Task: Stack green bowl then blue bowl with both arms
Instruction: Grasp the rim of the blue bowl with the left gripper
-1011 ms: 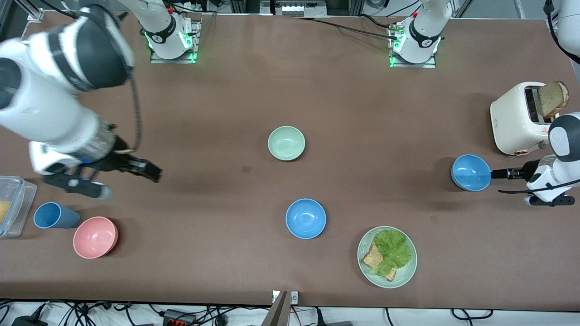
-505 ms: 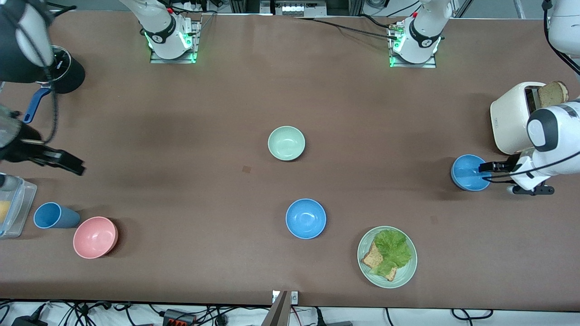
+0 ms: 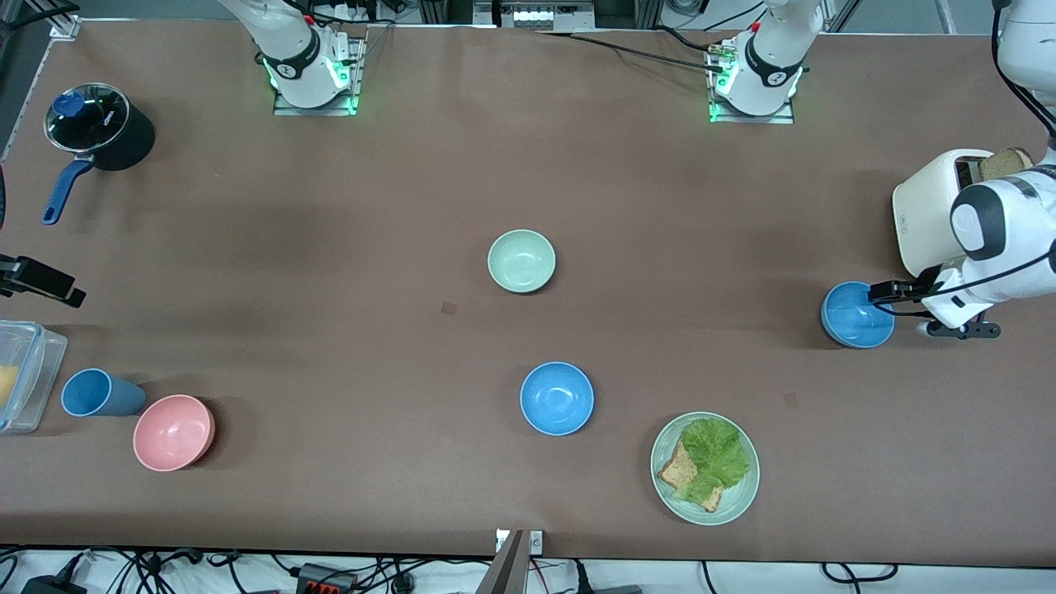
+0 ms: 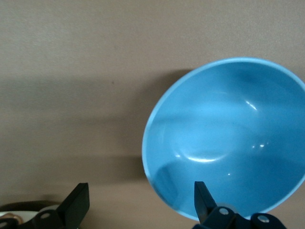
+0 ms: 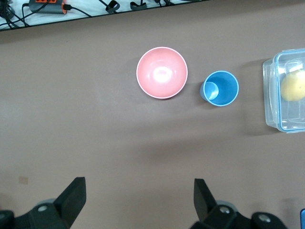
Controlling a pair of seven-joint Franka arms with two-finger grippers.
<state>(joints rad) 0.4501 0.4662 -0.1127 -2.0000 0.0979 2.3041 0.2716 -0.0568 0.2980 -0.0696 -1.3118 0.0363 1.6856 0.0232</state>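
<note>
The green bowl (image 3: 521, 261) sits at the table's middle, with nothing in it. One blue bowl (image 3: 557, 398) sits nearer to the front camera than it. A second blue bowl (image 3: 858, 314) sits at the left arm's end and fills the left wrist view (image 4: 228, 138). My left gripper (image 3: 881, 291) (image 4: 140, 202) is open and straddles this bowl's rim, one finger over the inside and one outside. My right gripper (image 3: 58, 289) (image 5: 138, 195) is open and empty, over bare table at the right arm's end.
A white toaster (image 3: 932, 214) holding a bread slice (image 3: 1002, 163) stands beside the left arm. A plate (image 3: 738, 495) carries lettuce and toast. A pink bowl (image 3: 173, 431) (image 5: 162, 72), blue cup (image 3: 97, 393) (image 5: 220, 88), clear container (image 3: 21, 375) (image 5: 286, 90) and black pot (image 3: 99, 128) sit at the right arm's end.
The right arm has pulled back toward its end of the table, uncovering the black pot. The left gripper has moved in over the rim of the blue bowl beside the toaster.
</note>
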